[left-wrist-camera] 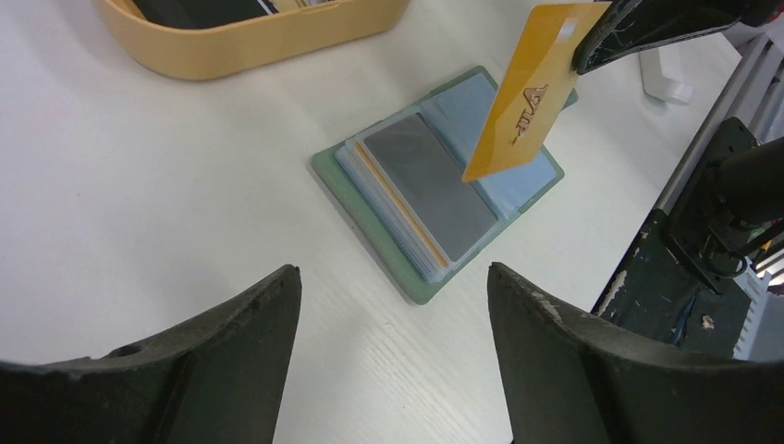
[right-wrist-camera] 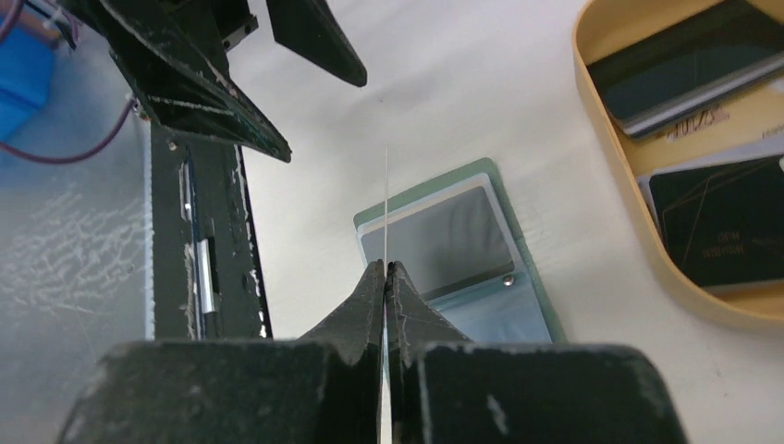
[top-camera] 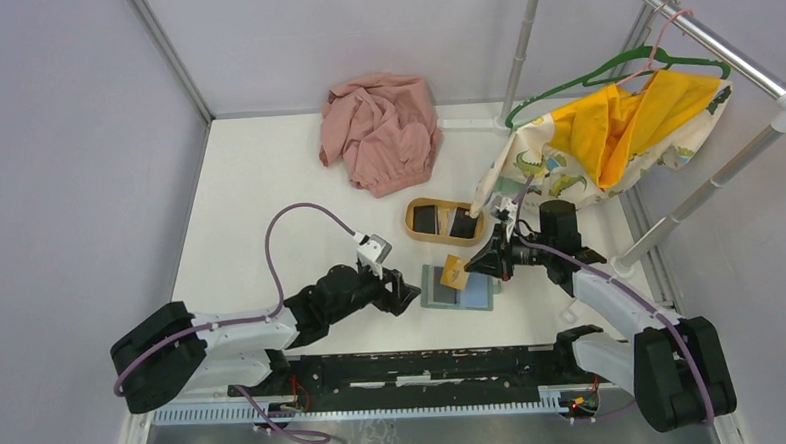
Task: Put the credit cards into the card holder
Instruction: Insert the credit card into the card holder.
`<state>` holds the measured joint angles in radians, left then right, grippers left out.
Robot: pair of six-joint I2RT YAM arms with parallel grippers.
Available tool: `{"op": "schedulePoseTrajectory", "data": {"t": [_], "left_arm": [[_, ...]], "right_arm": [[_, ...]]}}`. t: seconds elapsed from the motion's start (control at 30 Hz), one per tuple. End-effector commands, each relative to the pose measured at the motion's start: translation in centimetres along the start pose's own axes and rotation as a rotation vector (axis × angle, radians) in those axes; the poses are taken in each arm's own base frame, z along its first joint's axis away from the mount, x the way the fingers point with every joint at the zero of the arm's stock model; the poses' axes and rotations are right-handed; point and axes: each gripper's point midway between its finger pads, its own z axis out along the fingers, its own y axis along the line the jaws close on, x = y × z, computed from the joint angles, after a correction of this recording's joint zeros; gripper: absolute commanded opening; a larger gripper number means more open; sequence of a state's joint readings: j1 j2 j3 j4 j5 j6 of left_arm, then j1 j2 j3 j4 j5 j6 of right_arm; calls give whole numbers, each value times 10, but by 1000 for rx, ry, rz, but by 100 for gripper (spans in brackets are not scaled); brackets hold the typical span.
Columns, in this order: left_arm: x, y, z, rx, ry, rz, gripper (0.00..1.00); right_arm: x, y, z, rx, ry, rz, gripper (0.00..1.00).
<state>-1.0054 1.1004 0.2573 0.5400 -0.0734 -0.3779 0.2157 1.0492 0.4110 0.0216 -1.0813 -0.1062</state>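
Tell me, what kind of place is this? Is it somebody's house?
Probably a robot test booth, not a house: plain grey walls box in a white table, and a left arm and a right arm are bolted at its near edge.

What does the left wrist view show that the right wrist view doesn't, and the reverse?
Only the left wrist view: the gold card's printed face, hanging tilted above the open card holder, and the empty gap between the left gripper's spread fingers. Only the right wrist view: the right gripper pinched shut on that card, seen edge-on as a thin line, plus two black cards laid out inside the tray. Both: the card holder open on the table with a grey card in a pocket, the gold card, and some of the tray.
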Motion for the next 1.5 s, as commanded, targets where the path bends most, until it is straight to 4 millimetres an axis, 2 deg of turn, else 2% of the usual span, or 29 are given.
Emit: {"op": "schedulePoseTrajectory", "data": {"t": [0.0, 0.3, 0.67, 1.13, 1.47], "left_arm": [[-21, -13, 17, 16, -49, -123, 78], [-14, -4, 26, -40, -35, -161, 72], [-5, -6, 41, -29, -15, -159, 66], [17, 16, 54, -235, 47, -97, 68], [27, 11, 65, -266, 85, -59, 70]], "right_arm": [[-1, -10, 1, 26, -30, 196, 0], [23, -28, -10, 153, -80, 365, 0], [31, -39, -20, 193, -108, 493, 0], [33, -48, -30, 229, -138, 555, 0], [39, -49, -30, 237, -132, 582, 0]]}}
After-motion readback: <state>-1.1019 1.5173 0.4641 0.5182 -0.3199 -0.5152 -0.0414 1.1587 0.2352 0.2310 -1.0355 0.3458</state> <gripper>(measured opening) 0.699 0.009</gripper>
